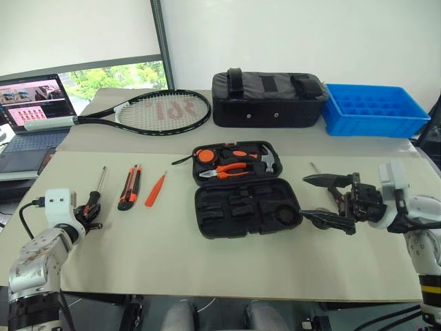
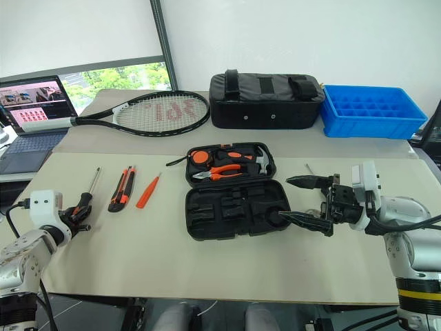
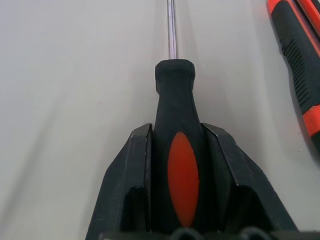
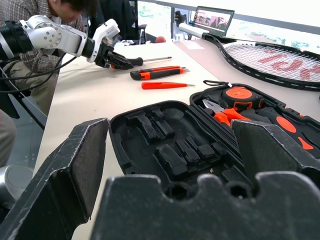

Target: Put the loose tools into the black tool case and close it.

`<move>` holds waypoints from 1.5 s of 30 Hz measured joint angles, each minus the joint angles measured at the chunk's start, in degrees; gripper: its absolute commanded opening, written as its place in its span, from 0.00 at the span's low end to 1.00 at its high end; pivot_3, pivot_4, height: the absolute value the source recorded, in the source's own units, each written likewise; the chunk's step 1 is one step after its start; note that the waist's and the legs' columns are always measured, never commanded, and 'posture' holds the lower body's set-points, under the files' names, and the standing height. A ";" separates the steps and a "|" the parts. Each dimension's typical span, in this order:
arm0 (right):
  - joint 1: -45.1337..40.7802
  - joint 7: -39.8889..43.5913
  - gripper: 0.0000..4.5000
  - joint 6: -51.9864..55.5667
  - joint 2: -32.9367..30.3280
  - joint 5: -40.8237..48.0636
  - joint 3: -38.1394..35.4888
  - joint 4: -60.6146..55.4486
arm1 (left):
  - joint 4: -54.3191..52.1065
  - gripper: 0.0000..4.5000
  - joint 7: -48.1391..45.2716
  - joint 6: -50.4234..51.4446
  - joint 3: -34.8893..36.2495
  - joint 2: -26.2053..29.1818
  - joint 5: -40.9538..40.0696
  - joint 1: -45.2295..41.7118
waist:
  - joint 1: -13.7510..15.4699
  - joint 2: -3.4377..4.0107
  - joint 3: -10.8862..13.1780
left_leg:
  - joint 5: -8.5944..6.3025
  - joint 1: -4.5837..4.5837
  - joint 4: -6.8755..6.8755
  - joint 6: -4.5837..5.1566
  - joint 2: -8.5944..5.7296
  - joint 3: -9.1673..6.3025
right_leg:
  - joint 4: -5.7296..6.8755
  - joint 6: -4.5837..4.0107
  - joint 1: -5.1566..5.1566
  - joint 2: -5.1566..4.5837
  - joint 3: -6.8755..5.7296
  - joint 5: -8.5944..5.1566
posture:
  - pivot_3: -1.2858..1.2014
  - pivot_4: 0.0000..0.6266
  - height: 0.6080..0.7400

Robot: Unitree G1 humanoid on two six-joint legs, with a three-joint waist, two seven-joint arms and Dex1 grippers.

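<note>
Head views: black tool case [image 1: 246,189] lies open mid-tabletop [image 1: 172,262], far half w/ orange pliers, tape measure & hammer in slots, near half w/ mostly bare shaped slots. L of case, in a row, apart from each other: thin orange tool [image 1: 156,189], orange-black utility knife [image 1: 129,187], then a screwdriver [image 1: 96,192] w/ shaft pointing away from robot. Left tool [image 1: 91,215] sits at that screwdriver's handle end. Right tool [image 1: 318,200] hovers just R of the case, pointing toward it, fingers spread wide, nothing between them; a thin shaft [image 1: 314,167] lies on the tabletop just beyond it. Far edge: tennis racket [image 1: 155,111], black fabric bag [image 1: 269,98], blue tray [image 1: 373,110]; laptop [image 1: 34,114] far L. Left wrist view: left tool's two black fingers [image 3: 131,165] press both sides of the screwdriver's black handle w/ orange inset, clamped on it; steel shaft runs on ahead over the tabletop; knife handle [image 3: 300,60] beside it. Right wrist view: right tool's fingers [image 4: 75,170] stand far apart, empty, framing the open case [image 4: 170,145]; past it the orange tool, knife, and left tool [image 4: 114,59] on the screwdriver; racket [image 4: 270,57] beyond; a person [image 4: 45,15] sits behind the tabletop's end.
</note>
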 measured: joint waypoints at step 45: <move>28.19 -8.20 1.00 -2.98 1.98 0.76 -23.07 -8.91 | 22.24 0.22 -45.79 -27.09 -46.23 -10.15 23.71 -41.23 | 0.75 0.23 0.16 | 0.06 -0.75 0.40 -0.03 -0.11 -0.46 | -0.11 0.05 -0.01 0.27 -0.49 -0.04 | 0.52 0.24 0.76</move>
